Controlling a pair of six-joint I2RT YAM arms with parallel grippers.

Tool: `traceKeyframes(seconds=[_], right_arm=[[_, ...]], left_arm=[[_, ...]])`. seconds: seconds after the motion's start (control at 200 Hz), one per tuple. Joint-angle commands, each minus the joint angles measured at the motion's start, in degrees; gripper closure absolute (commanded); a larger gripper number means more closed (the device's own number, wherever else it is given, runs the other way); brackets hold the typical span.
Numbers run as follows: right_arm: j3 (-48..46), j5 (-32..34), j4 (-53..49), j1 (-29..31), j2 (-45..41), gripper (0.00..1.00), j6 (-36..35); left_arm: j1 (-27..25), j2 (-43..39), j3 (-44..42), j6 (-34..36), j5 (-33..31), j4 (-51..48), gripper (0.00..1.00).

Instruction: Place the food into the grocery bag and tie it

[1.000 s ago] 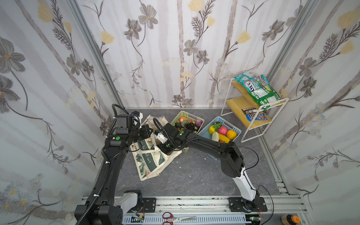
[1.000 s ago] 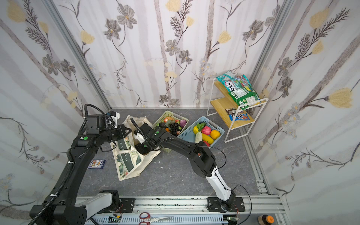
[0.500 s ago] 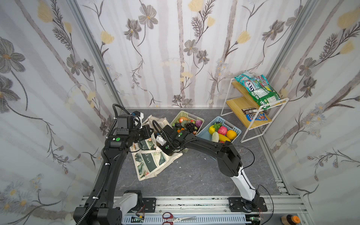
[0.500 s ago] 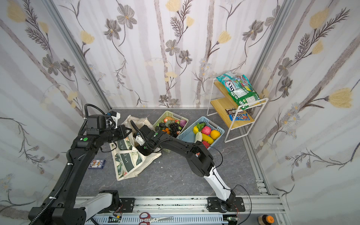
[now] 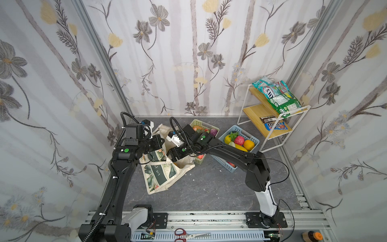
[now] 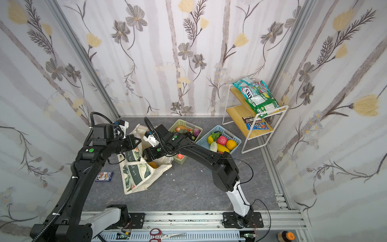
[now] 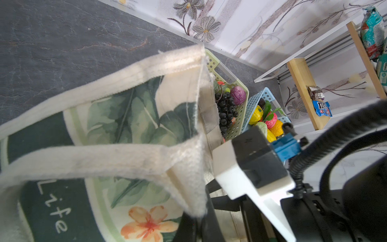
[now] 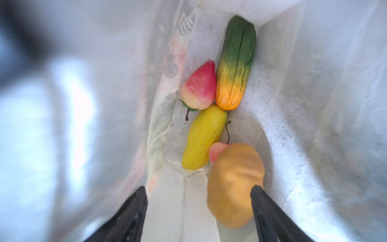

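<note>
Roughly midway: my left gripper (image 5: 160,144) is clamped on the grocery bag (image 5: 161,174) rim, my right gripper (image 8: 199,188) sits inside it, jaws apart beside a tan fruit (image 8: 234,184) lying with four others, while green basket (image 5: 204,123) and blue basket (image 5: 245,132) hold more food, tying not begun.

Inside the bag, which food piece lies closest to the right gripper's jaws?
The pale orange lumpy piece, right beside one jaw; the yellow piece, red peach and green-orange gourd lie farther in.
</note>
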Motion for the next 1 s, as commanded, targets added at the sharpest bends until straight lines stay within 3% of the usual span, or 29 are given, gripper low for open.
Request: traceKeyframes(seconds=[0.0, 0.21, 0.51, 0.814, 0.994], right_arm=[[-0.25, 0.32, 2.49, -0.86, -2.06, 0.22, -0.16], [-0.52, 3.78, 2.24, -3.36, -6.07, 0.24, 0.48], [-8.61, 14.39, 1.37, -9.38, -11.11, 0.40, 0.63], [-15.51, 13.15, 3.57, -9.83, -9.42, 0.39, 0.41], [-16.32, 10.10, 5.39, -9.46, -8.29, 0.50, 1.68]], left_arm=[[0.14, -0.29, 0.02, 1.44, 0.58, 1.53, 1.00], [0.57, -0.38, -0.02, 1.64, 0.66, 1.39, 1.00], [0.76, -0.20, 0.01, 1.64, 1.10, 1.39, 1.00], [0.79, 0.06, 0.21, 1.72, 1.12, 1.56, 1.00], [0.85, 0.06, 0.01, 1.64, 1.10, 1.92, 1.00]])
